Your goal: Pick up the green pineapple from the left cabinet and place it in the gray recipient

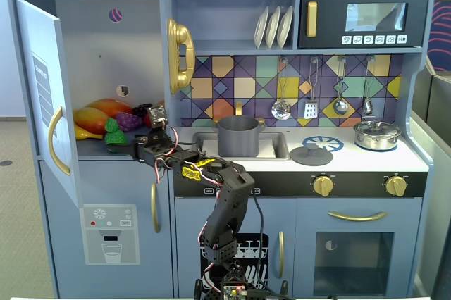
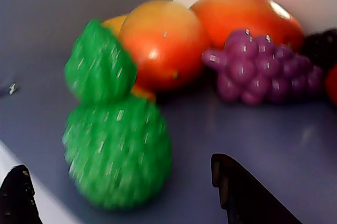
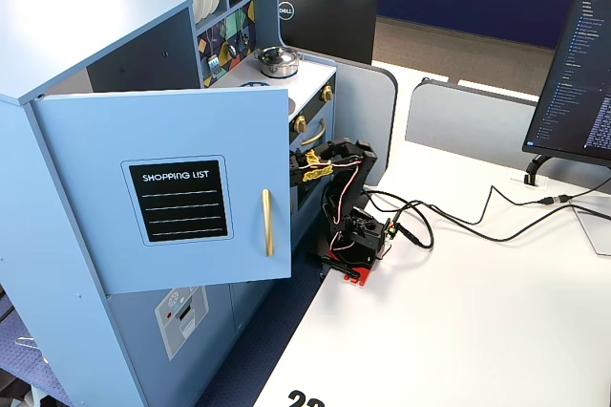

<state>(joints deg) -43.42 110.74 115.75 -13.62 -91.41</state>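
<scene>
Our end effector (image 2: 126,195) is spread wide, its two dark fingertips (image 2: 242,192) low in the wrist view, gripping nothing. Between them, toward the left finger, the green pineapple (image 2: 113,129) stands upright on the left cabinet (image 1: 106,53) floor. Just behind it sit an orange fruit (image 2: 163,42) and a purple grape bunch (image 2: 263,69). We judge that an off-centre closure could topple the pineapple into them.

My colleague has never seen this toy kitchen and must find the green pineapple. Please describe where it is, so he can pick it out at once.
Look at the tall pale blue left cabinet of the toy kitchen, whose door stands open. On its shelf lies a pile of plastic fruit; the small bumpy bright green pineapple stands at the front, before the black two-finger gripper. It is the only green piece, beside a purple grape bunch and orange-red mangoes.
</scene>
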